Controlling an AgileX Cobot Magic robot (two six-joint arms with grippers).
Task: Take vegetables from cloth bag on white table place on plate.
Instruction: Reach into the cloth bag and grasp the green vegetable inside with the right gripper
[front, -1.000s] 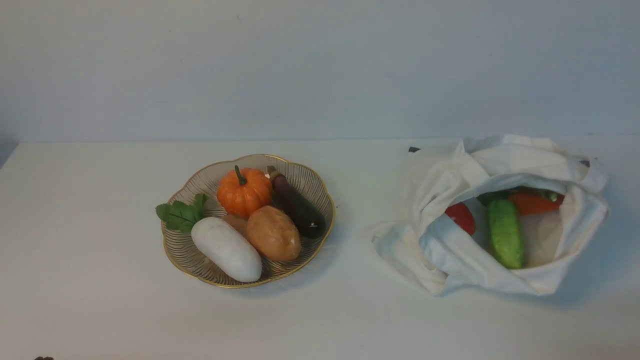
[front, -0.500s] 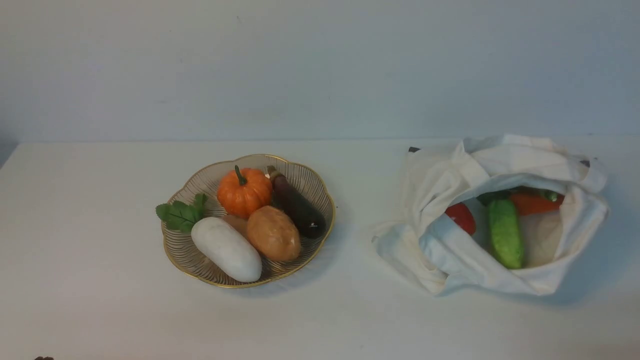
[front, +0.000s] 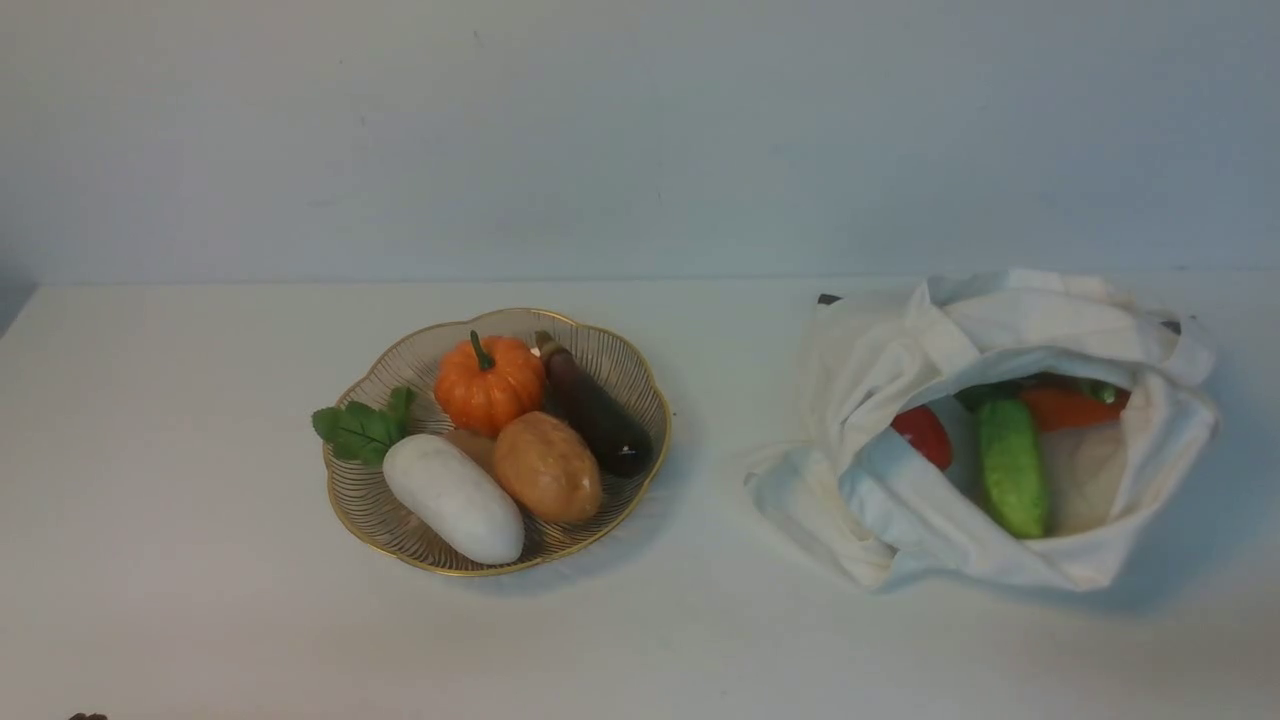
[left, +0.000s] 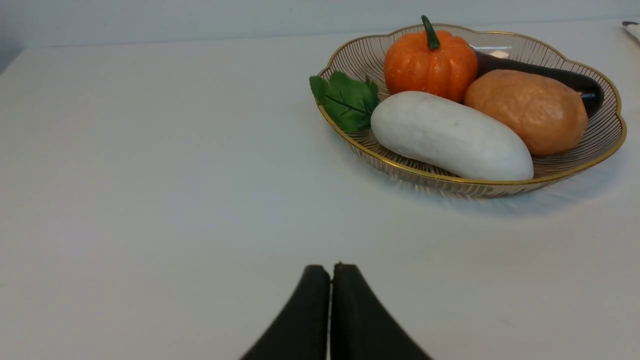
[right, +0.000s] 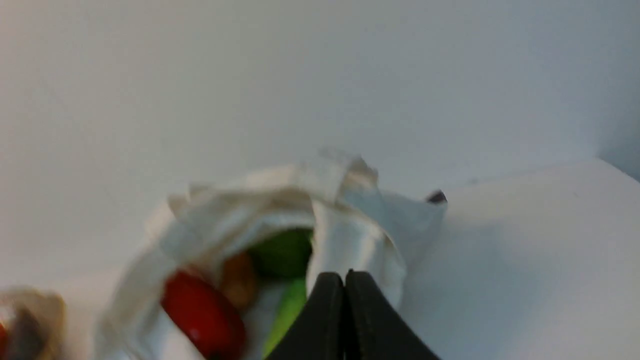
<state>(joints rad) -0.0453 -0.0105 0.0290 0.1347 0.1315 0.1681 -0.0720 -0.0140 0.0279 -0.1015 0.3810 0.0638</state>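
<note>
The cream cloth bag (front: 985, 430) lies open on the right of the white table (front: 200, 560). Inside it are a green cucumber (front: 1010, 465), a red vegetable (front: 922, 434) and an orange one (front: 1068, 406). The gold wire plate (front: 352, 498) sits left of centre. My left gripper (left: 330, 270) is shut and empty, low over the table, short of the plate (left: 607, 135). My right gripper (right: 344, 276) is shut and empty, near the bag (right: 350, 235); the red vegetable (right: 202, 312) and cucumber (right: 287, 310) show blurred there. Neither gripper shows in the front view.
The plate holds an orange pumpkin (front: 488, 383), a dark eggplant (front: 597, 410), a brown potato (front: 546, 466), a white radish (front: 452, 497) and a green leaf (front: 362, 427). A pale wall rises behind the table.
</note>
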